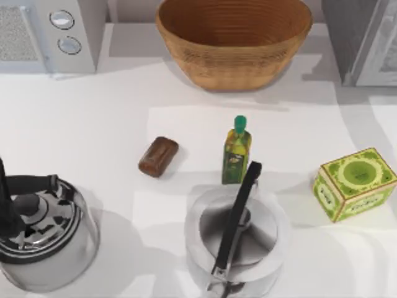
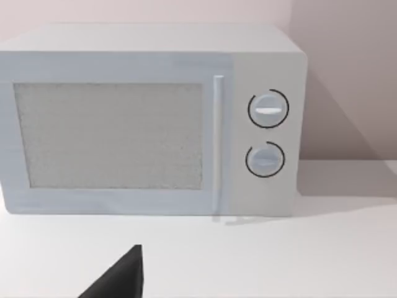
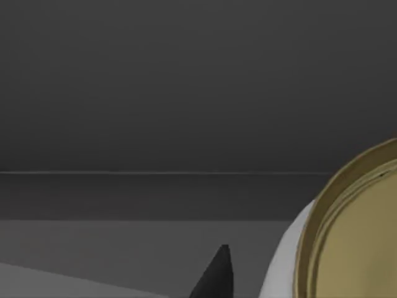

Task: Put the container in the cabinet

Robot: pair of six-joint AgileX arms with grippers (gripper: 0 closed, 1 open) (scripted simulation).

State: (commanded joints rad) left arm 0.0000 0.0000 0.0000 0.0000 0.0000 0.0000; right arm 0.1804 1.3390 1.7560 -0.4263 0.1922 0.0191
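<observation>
Top view first: the container I'd bet on is the white round one with the gold lid at the right gripper, not the green box with the round printed lid. The box is sitting tilted on the right side of the white table, well apart from the grey cabinet in the far right corner; the container is already inside the cabinet. Around the box there's a glass oil bottle standing upright, a rounded brown block, a ribbed wicker basket and two shiny steel kettles (black handles).

Left wrist view: the left gripper is just a dark tip aimed at the boxy microwave, probably parked. Can't tell if it's open.

Right wrist view: the right gripper faces a flat dark grey panel, with the gold-lidded container beside it. Can't tell its grip either.
</observation>
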